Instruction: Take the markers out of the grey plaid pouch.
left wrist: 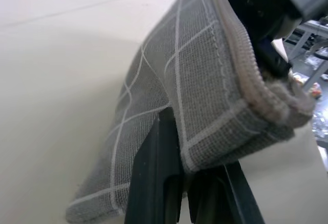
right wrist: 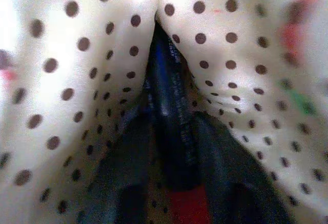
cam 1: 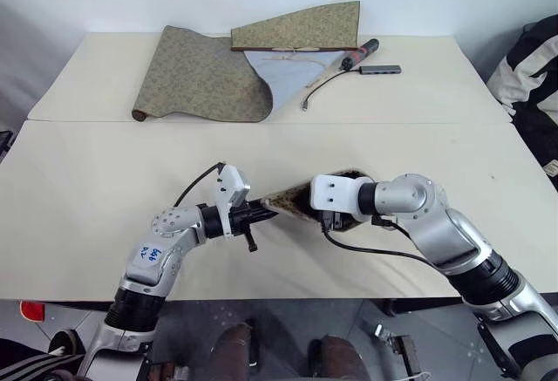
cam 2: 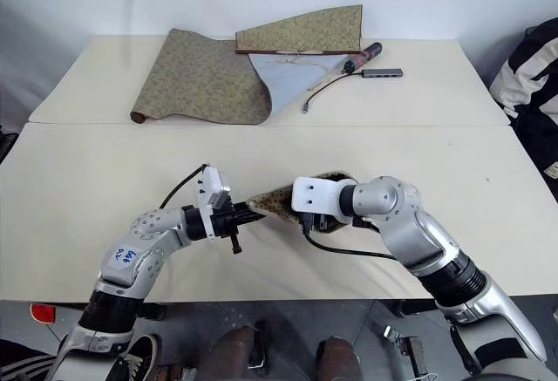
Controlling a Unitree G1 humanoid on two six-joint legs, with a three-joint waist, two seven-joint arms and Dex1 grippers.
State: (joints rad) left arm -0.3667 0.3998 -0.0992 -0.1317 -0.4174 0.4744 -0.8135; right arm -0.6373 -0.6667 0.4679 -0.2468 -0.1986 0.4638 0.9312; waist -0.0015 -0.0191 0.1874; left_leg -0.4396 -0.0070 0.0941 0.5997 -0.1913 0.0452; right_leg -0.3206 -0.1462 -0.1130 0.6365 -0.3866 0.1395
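Pouch fabric, the grey plaid pouch (left wrist: 205, 90), sits pinched in my left jaws (cam 1: 261, 214), which are clenched tight on its corner just above the pale surface (cam 1: 87, 180). My right jaws (right wrist: 171, 147) are pushed inside its dotted lining around a dark blue marker (right wrist: 166, 96); whether they grip it I cannot tell.

- The left arm (cam 1: 150, 257) carries a small white sticker with blue handwriting; the marks are too small for me to read.
- Nothing else here bears any lettering, brand or number that I can read.
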